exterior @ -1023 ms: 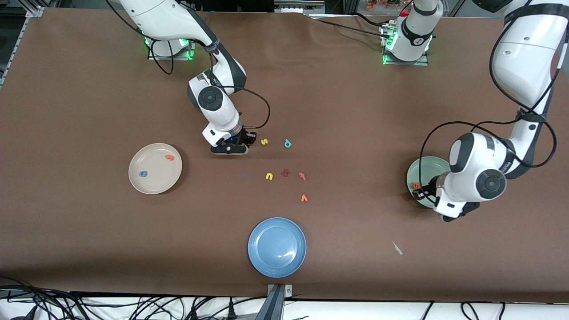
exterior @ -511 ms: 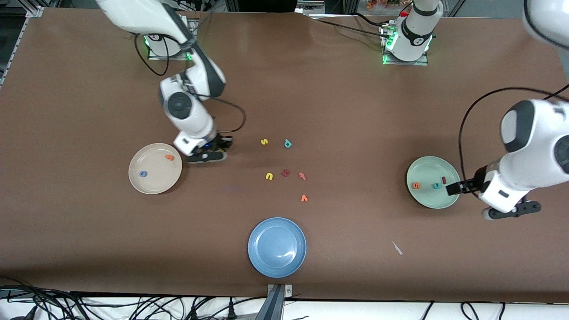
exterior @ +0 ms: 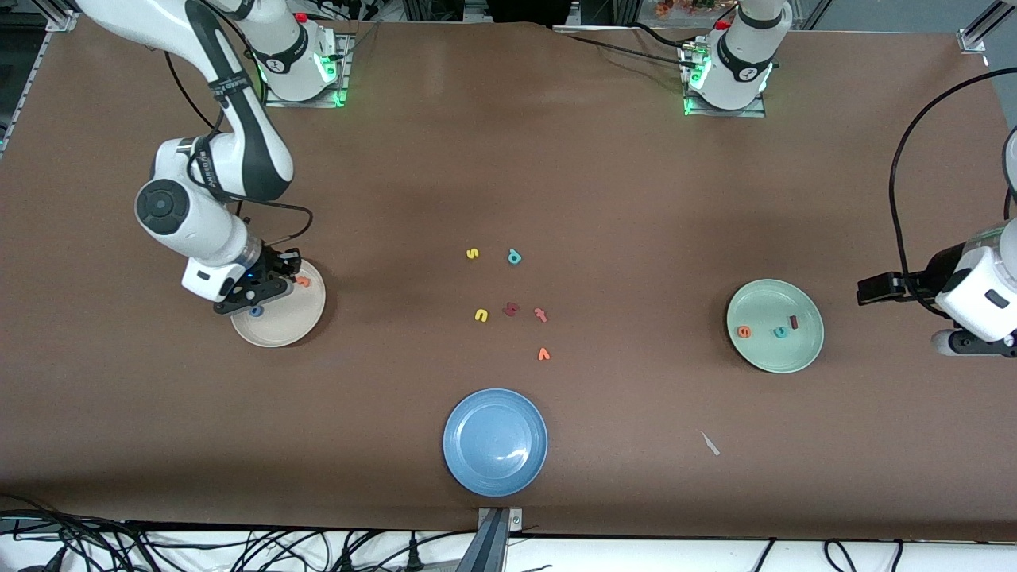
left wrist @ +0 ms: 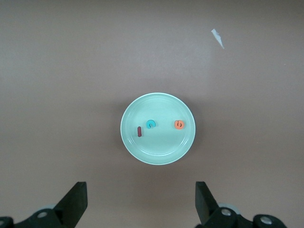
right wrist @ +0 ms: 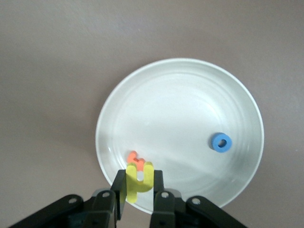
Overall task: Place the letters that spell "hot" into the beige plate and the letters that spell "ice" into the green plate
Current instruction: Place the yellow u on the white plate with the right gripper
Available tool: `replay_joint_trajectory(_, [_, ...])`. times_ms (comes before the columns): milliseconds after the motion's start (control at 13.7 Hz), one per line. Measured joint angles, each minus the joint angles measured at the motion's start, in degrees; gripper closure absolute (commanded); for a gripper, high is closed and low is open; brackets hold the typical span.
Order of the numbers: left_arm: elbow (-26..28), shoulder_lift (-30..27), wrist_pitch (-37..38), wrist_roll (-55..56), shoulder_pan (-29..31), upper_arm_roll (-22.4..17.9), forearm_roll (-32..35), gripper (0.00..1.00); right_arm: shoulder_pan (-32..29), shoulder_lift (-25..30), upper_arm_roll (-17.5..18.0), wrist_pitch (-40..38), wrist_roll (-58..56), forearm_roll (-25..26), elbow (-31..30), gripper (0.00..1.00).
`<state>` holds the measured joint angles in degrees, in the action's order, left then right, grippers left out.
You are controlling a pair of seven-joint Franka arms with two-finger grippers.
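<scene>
Yellow h [right wrist: 138,183], pinched between my right gripper's [right wrist: 138,194] fingers [right wrist: 118,192] and hanging over the rim of the beige plate [exterior: 280,334]: last letter of "hot" not yet dropped.

Outward from the fingers, the orange t [right wrist: 135,160] lies just under the h inside the plate and the blue o [right wrist: 221,142] sits well apart from it. A second ago my right gripper was still over the middle of the table; it has since carried the h here. My left gripper [left wrist: 140,204], fingers spread wide and empty, has drawn back from the green plate [left wrist: 161,156], which now shows the dark red i [left wrist: 139,131], teal c [left wrist: 150,124] and orange e [left wrist: 179,124], so "ice" looks finished. The yellow s [exterior: 473,254] lies untouched mid-table.
</scene>
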<state>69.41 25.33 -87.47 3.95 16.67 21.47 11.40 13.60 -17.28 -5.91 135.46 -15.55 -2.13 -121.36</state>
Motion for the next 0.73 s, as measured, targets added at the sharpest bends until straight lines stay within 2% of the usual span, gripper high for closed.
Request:
replay_joint_trajectory(146, [-1.1, -1.1, 0.0, -1.1, -0.1, 0.3, 0.0, 0.0, 0.1, -0.1, 0.0, 0.0, -0.2, 0.0, -0.7, 0.99])
replay_joint_trajectory(219, [-1.7, -1.8, 0.0, -1.1, -0.2, 0.4, 0.0, 0.0, 0.1, -0.1, 0.0, 0.2, -0.2, 0.0, -1.0, 0.72])
replay_joint_trajectory(292, [-2.2, -2.3, 0.1, -1.1, -0.4, 0.4, -0.4, 0.0, 0.0, -0.2, 0.0, 0.8, -0.2, 0.0, -1.4, 0.5])
replay_joint_trajectory(365, [-2.5, -2.8, 0.2, -1.1, -0.5, 0.4, -1.8, 0.0, -0.2, -0.3, -0.1, 1.6, -0.3, 0.0, -1.8, 0.36])
replay_joint_trajectory(511, [-2.5, -3.1, 0.2, -1.1, -0.5, 0.4, -3.6, 0.0, -1.2, -0.7, -0.2, 3.0, -1.5, 0.0, -2.2, 0.18])
replay_joint_trajectory(584, [-2.5, -3.0, 0.2, -1.1, -0.5, 0.4, -3.7, 0.0, -1.5, -0.8, -0.2, 3.6, -2.3, 0.0, -2.2, 0.14])
replay_joint_trajectory(658, [-2.5, -3.0, 0.2, -1.1, -0.5, 0.3, -3.7, 0.0, -1.7, -0.9, -0.2, 3.8, -2.9, 0.0, -2.2, 0.02])
replay_joint_trajectory(731, [-2.5, -3.0, 0.2, -1.1, -0.4, 0.2, -3.7, 0.0, -1.8, -1.0, -0.2, 3.8, -3.2, 0.0, -2.2, 0.01])
